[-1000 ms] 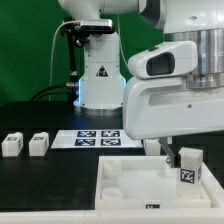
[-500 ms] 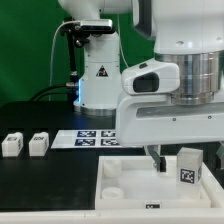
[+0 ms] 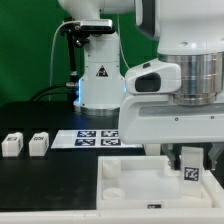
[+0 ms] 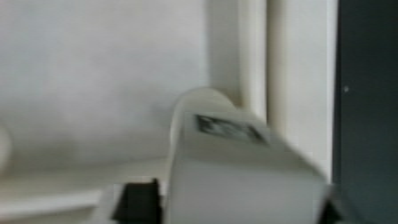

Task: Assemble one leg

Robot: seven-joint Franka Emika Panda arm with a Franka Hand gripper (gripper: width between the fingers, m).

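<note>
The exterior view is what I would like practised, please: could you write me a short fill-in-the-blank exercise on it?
1. On the black table, at the exterior view's left, ___ loose legs sit side by side.
2. The gripper has its fingers around one leg in a corner of the large ___ square piece.
3. The marker board lies flat in front of the arm's ___ base.

Missing words: two; white; white
</note>
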